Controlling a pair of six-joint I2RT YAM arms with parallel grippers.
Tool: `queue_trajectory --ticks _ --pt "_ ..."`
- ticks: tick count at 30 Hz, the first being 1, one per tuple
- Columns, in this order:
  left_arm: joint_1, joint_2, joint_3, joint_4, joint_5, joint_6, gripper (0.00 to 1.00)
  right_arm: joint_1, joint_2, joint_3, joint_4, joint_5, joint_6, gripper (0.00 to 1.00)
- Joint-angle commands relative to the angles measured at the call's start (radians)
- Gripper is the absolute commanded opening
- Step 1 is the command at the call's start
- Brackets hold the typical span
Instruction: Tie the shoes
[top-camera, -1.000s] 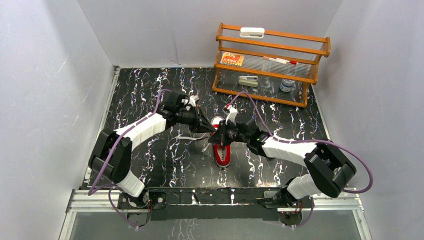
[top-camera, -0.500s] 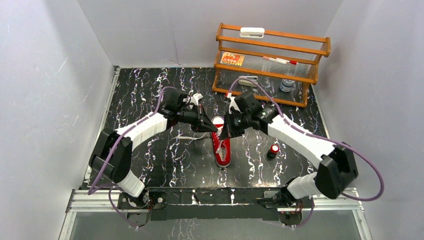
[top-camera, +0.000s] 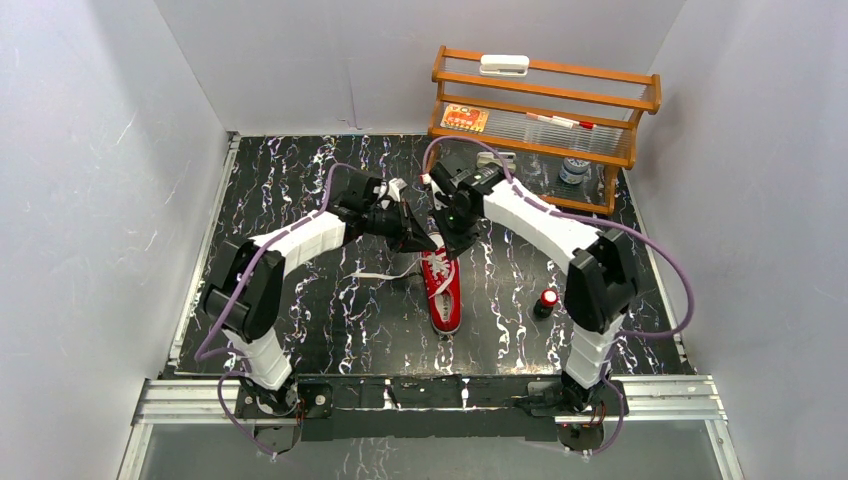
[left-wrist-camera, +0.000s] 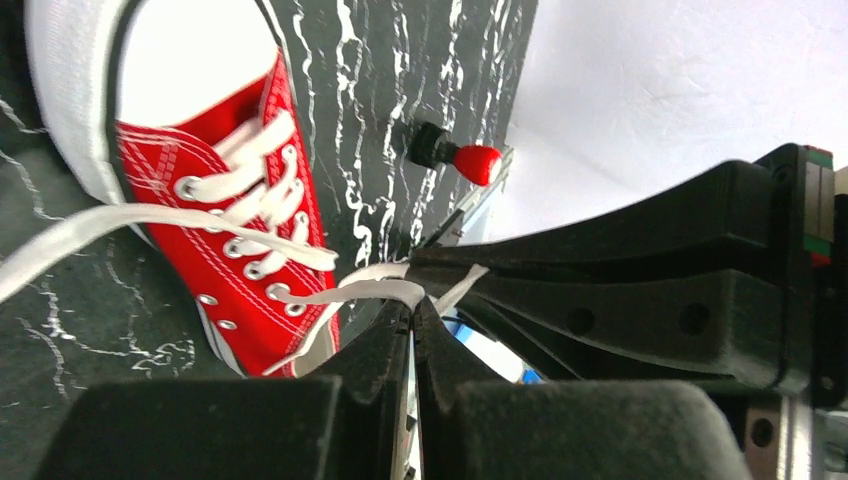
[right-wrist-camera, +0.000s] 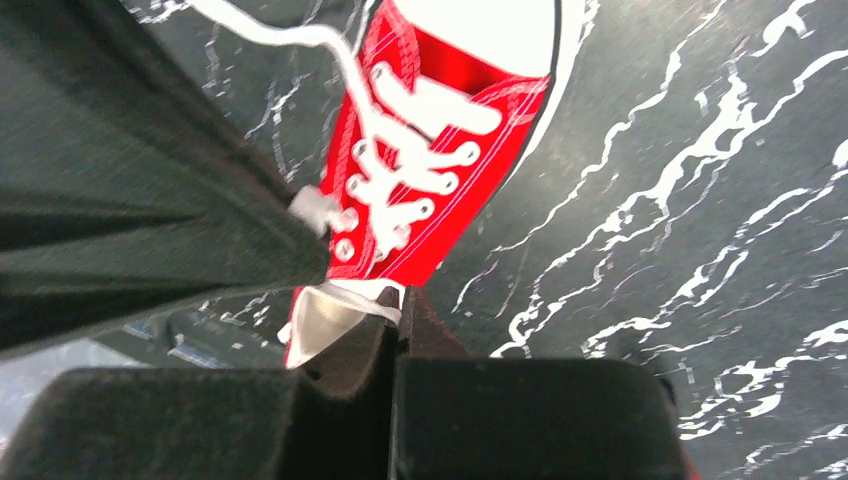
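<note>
The red sneaker (top-camera: 443, 295) lies mid-table, its white toe cap pointing at the back edge. It also fills the left wrist view (left-wrist-camera: 235, 230) and the right wrist view (right-wrist-camera: 440, 150). Both grippers meet over its toe end. My left gripper (top-camera: 424, 243) (left-wrist-camera: 412, 305) is shut on a white lace (left-wrist-camera: 350, 292) that runs from the eyelets. My right gripper (top-camera: 451, 246) (right-wrist-camera: 402, 298) is shut too, with a white lace end (right-wrist-camera: 375, 297) pinched at its tips. Another lace strand (top-camera: 375, 274) trails left across the table.
A small red-and-black cylinder (top-camera: 547, 300) (left-wrist-camera: 455, 158) stands right of the shoe. A wooden rack (top-camera: 545, 130) with small items sits at the back right. Grey walls close in the table on three sides.
My right arm has swung round from the right and now reaches the shoe from behind, uncovering the cylinder; its jaws have closed. My left gripper has shifted slightly toward the back right, still holding the lace.
</note>
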Motion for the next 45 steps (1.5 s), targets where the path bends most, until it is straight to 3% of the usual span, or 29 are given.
queue_trajectory --ticks 1,9,16,18,23,29,37,45 --pt "0.03 0.017 0.029 -0.155 -0.035 0.064 0.0 -0.025 0.057 0.087 -0.033 0.195 -0.086 0.09" --pt "0.056 0.057 0.05 -0.179 -0.01 0.094 0.0 -0.091 0.066 0.0 0.111 0.09 -0.082 0.39" --pt "0.063 0.089 0.073 -0.187 0.007 0.118 0.0 -0.161 -0.02 -0.154 0.187 -0.183 -0.049 0.61" --pt "0.065 0.094 0.08 -0.193 0.008 0.126 0.0 -0.162 -0.046 -0.217 0.245 -0.262 -0.092 0.62" --pt "0.067 0.109 0.103 -0.197 0.013 0.127 0.0 -0.172 -0.096 -0.362 0.396 -0.175 -0.209 0.6" --pt "0.067 0.116 0.134 -0.197 0.011 0.107 0.0 -0.174 -0.201 -0.533 0.611 -0.14 -0.429 0.66" --pt "0.067 0.135 0.154 -0.219 0.005 0.099 0.0 -0.189 -0.098 -0.519 0.653 -0.225 -0.586 0.64" --pt "0.067 0.167 0.204 -0.26 -0.005 0.116 0.0 -0.191 -0.02 -0.492 0.684 -0.255 -0.593 0.58"
